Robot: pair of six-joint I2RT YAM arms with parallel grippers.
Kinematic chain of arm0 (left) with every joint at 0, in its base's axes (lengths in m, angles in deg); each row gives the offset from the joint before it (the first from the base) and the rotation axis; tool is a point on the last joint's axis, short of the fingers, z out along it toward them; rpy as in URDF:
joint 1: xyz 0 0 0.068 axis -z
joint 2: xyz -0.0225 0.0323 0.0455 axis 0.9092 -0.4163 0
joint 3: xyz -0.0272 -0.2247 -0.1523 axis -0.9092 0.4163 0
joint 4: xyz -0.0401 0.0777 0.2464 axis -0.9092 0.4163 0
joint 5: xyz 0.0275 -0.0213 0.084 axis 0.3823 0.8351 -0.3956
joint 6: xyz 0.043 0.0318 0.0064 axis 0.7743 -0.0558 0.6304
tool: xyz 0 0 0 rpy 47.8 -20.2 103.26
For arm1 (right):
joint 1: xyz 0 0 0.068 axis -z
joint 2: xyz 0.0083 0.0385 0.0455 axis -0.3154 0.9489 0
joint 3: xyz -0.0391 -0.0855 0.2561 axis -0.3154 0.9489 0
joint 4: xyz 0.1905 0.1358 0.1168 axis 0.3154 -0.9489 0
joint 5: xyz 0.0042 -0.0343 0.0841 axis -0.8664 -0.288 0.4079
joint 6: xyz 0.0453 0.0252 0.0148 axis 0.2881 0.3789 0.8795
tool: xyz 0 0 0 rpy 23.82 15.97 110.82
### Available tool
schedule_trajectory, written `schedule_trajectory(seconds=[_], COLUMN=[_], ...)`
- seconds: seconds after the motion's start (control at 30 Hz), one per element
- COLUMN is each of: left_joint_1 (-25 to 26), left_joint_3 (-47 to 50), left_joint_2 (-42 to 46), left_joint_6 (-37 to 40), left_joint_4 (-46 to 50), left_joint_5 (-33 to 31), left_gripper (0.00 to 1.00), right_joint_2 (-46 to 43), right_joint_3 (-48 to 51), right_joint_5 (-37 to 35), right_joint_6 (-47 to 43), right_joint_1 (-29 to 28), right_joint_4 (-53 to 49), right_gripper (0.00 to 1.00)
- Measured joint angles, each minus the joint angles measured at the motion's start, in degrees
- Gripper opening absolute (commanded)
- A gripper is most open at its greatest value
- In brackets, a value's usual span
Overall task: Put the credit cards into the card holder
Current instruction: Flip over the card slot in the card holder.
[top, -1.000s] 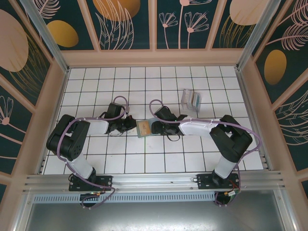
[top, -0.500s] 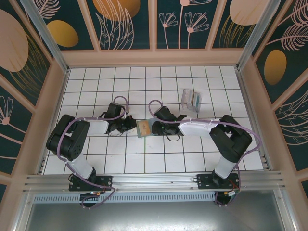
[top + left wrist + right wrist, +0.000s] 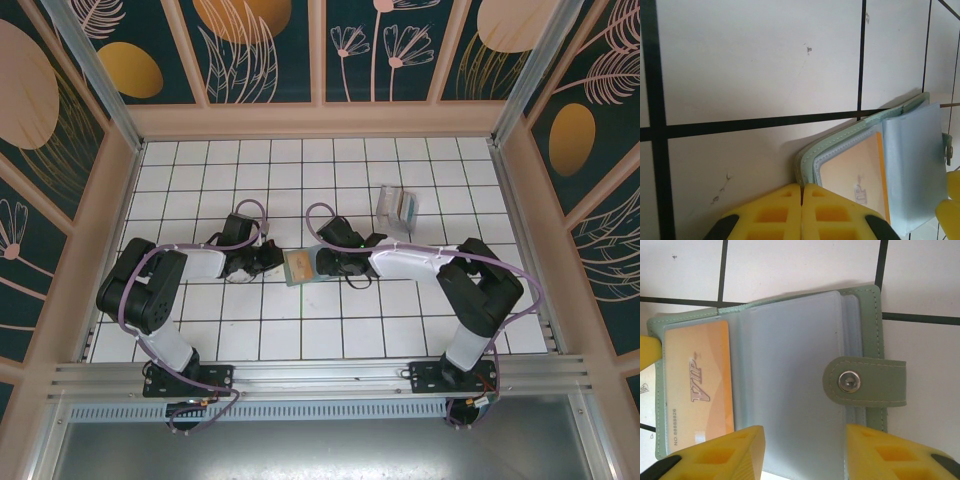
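Remote view of the tiled floor (image 3: 200, 330) at this moment. I count one holder (image 3: 298, 268) with one card (image 3: 699, 390) in it, one clear stand (image 3: 398, 208) with more cards and two grippers. The sage-green holder lies open and flat near the middle of the floor, between the grippers, with the stand well apart at the far right. In the right wrist view its long axis runs across the picture, and a single strap (image 3: 865, 381) with one metal snap comes in from the right-hand cover and points left. The orange card sits inside a clear sleeve (image 3: 790, 380) on the holder's left half, the side nearer the left arm. Its long axis stands crosswise to the holder's, and its "VIP" print reads along that axis. The left gripper (image 3: 801, 200) has its yellow fingers pressed together with nothing seen between them, tips just beside the holder's stitched edge. The right gripper (image 3: 805, 455) has its fingers spread, straddling the sleeve over the holder's near edge. Whether its pads touch the plastic I cannot tell from this angle.
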Motion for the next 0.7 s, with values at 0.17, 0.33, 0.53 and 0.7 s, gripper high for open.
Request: schedule_trajectory(seconds=[0.17, 0.33, 0.53, 0.7], left_joint_1=[0.0, 0.0, 0.0, 0.0], left_joint_3=[0.0, 0.0, -0.1, -0.1], left_joint_2=[0.0, 0.0, 0.0, 0.0], left_joint_6=[0.0, 0.0, 0.0, 0.0], left_joint_4=[0.0, 0.1, 0.1, 0.1], left_joint_5=[0.0, 0.0, 0.0, 0.0], left_gripper=[0.08, 0.08, 0.08, 0.08], right_joint_2=[0.8, 1.9, 2.2, 3.4], right_joint_3=[0.0, -0.7, -1.0, -1.3], right_joint_5=[0.0, -0.6, -0.3, 0.8], right_joint_6=[0.0, 0.0, 0.0, 0.0], right_joint_1=[0.0, 0.0, 0.0, 0.0], right_joint_4=[0.0, -0.7, -0.6, -0.3], right_gripper=[0.48, 0.49, 0.43, 0.41])
